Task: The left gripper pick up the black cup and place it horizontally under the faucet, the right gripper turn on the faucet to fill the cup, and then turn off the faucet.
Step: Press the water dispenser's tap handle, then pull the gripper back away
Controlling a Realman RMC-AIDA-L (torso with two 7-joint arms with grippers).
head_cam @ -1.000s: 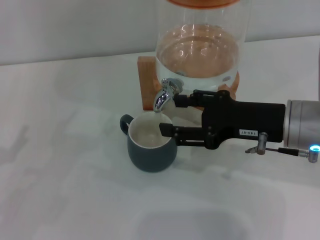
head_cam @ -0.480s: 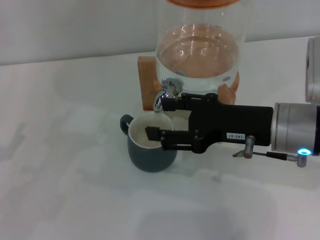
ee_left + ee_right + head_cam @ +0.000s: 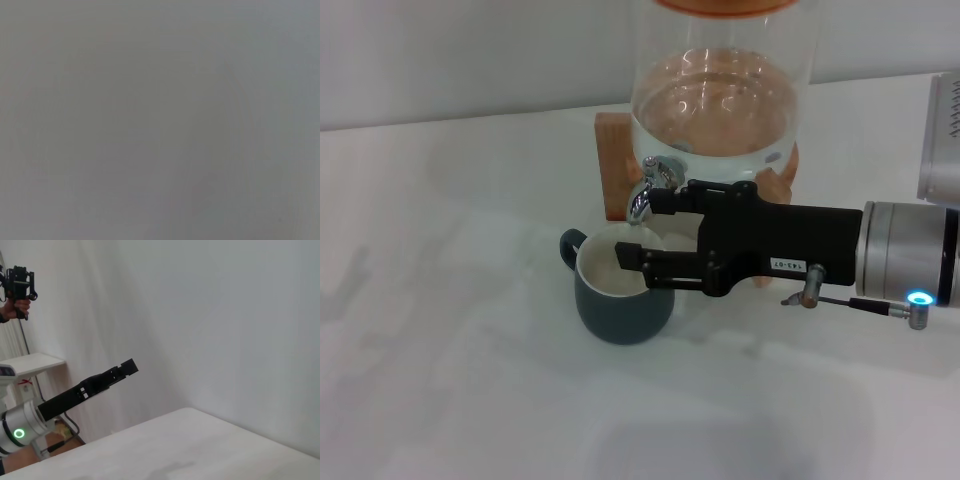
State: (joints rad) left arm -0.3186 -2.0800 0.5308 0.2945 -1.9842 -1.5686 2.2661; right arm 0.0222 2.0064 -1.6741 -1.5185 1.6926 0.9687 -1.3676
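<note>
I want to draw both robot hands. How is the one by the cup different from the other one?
The right gripper reaches in beside the faucet, one finger over the black cup; the left gripper is off to the side, raised in the air, touching nothing. The right gripper's arm glows blue; the left gripper's arm glows green. The right gripper is open; the left gripper's opening can't be seen. Both are long and black on silver arms.

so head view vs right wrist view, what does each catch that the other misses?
Only the head view shows the dark charcoal mug upright under the chrome spigot of the glass dispenser on its wooden stand, with the right hand open, one finger at the spigot and one over the mug rim. Only the right wrist view shows the left hand, raised off beyond the table edge, green light on its arm. Both share the white tabletop.
</note>
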